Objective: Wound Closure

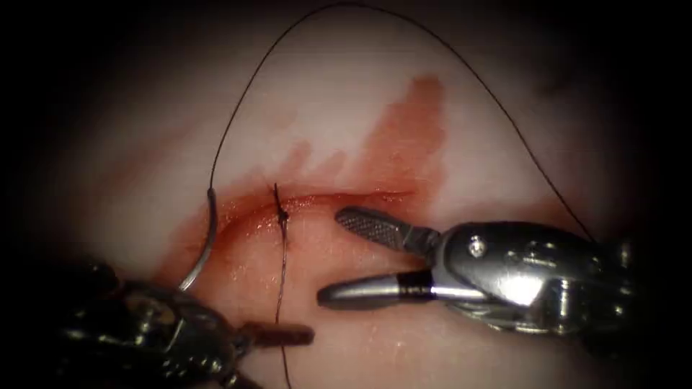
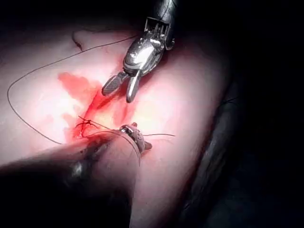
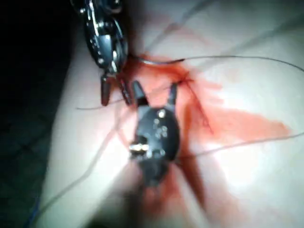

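The tissue [image 1: 461, 130] has a curved cut [image 1: 346, 197] wet with red fluid [image 1: 404, 137]. One knotted stitch [image 1: 281, 215] crosses the cut, and its thread tails run down past my left tool. The right tool [image 1: 330, 256] hovers just right of the stitch with its jaws wide open and nothing in them; I see it again in both wrist views [image 2: 117, 95] [image 3: 155, 88]. The curved needle [image 1: 209, 238] stands at the cut's left end, its lower end hidden behind the left tool [image 1: 288, 337]. That tool's jaws [image 3: 114, 97] look parted and hold nothing I can see.
Black thread [image 1: 346, 6] runs from the needle's upper end in a wide arc over the tissue and down behind the right tool. Red fluid spreads up and to the right of the cut. The field darkens toward every edge.
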Robot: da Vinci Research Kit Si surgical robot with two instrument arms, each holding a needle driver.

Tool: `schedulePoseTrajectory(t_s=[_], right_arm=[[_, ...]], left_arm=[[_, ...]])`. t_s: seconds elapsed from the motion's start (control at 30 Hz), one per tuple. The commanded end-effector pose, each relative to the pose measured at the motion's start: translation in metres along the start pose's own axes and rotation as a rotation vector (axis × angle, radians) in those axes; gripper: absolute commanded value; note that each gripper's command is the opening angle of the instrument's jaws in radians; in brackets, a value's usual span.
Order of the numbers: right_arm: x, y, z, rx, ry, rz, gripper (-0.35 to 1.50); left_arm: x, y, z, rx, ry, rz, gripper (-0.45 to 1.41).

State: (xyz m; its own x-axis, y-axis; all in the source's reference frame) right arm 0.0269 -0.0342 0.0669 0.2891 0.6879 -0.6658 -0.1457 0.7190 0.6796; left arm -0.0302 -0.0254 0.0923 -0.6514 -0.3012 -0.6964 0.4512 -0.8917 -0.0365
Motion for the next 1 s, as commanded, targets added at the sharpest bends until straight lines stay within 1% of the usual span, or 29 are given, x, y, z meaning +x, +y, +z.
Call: schedulePoseTrajectory(t_s=[0.03,0.1,0.13,0.2,0.23,0.3,0.33,0.37,0.47,0.53,0.6,0.63,0.7,0.83,0.87,0.9,0.93,1.0], right_arm=[[-0.0006,-0.0002,0.0008,0.003,0.0,0.001,1.35],[-0.0006,-0.0002,0.0008,0.003,0.0,0.001,1.35],[-0.0006,-0.0002,0.0008,0.003,0.0,0.001,1.35],[-0.0006,-0.0002,0.0008,0.003,0.0,0.001,1.35],[-0.0006,-0.0003,0.0008,0.003,0.0,0.001,1.35],[-0.0006,-0.0003,0.0008,0.003,0.0,0.001,1.35],[-0.0005,-0.0003,0.0008,0.003,0.0,0.001,1.35],[-0.0005,-0.0004,0.0008,0.003,0.0,0.001,1.35],[-0.0005,-0.0003,0.0007,0.003,0.0,0.001,1.35],[-0.0005,-0.0003,0.0007,0.003,0.0,0.001,1.35],[-0.0006,-0.0003,0.0007,0.004,0.0,0.001,1.35],[-0.0007,-0.0003,0.0007,0.015,-0.004,0.0,1.33],[-0.0007,-0.0002,0.0009,0.027,-0.007,-0.001,1.31],[-0.0005,0.0008,0.0017,0.04,-0.05,-0.135,1.28],[-0.0004,0.001,0.002,0.033,-0.059,-0.172,1.28],[-0.0001,0.0014,0.0026,-0.018,-0.072,-0.25,1.26],[-0.0001,0.0014,0.0026,-0.018,-0.072,-0.25,1.26],[0.0001,0.0016,0.003,-0.033,-0.074,-0.312,1.25]], left_arm=[[0.0003,0.0002,0.001,0.006,0.012,-0.003,0.42],[0.0005,0.0003,0.0011,0.027,0.029,-0.005,0.32],[0.0004,0.0004,0.0013,0.028,0.027,-0.004,0.27],[0.0003,0.0005,0.0014,0.029,0.026,-0.004,0.24],[0.0001,0.0005,0.0016,0.03,0.025,-0.003,0.17],[-0.0001,0.0006,0.0017,0.028,0.026,-0.001,-0.05],[-0.0002,0.0005,0.0017,0.028,0.026,0.006,-0.27],[-0.0003,0.0005,0.0016,0.027,0.026,0.006,-0.44],[-0.0004,0.0004,0.0009,0.023,0.031,-0.006,-0.45],[-0.0003,0.0002,0.0002,0.035,0.027,-0.014,-0.45],[0.0,-0.0002,-0.0015,0.064,0.027,-0.035,-0.45],[0.0002,-0.0007,-0.0027,0.08,0.043,-0.046,-0.45],[0.0004,-0.001,-0.0037,0.097,0.061,-0.056,-0.45],[0.0008,-0.0019,-0.0055,0.132,0.109,-0.079,-0.45],[0.0009,-0.002,-0.0057,0.141,0.121,-0.09,-0.45],[0.0009,-0.0024,-0.0063,0.163,0.15,-0.103,-0.45],[0.0009,-0.0024,-0.0063,0.163,0.15,-0.103,-0.45],[0.001,-0.0026,-0.0067,0.175,0.168,-0.109,-0.45]])
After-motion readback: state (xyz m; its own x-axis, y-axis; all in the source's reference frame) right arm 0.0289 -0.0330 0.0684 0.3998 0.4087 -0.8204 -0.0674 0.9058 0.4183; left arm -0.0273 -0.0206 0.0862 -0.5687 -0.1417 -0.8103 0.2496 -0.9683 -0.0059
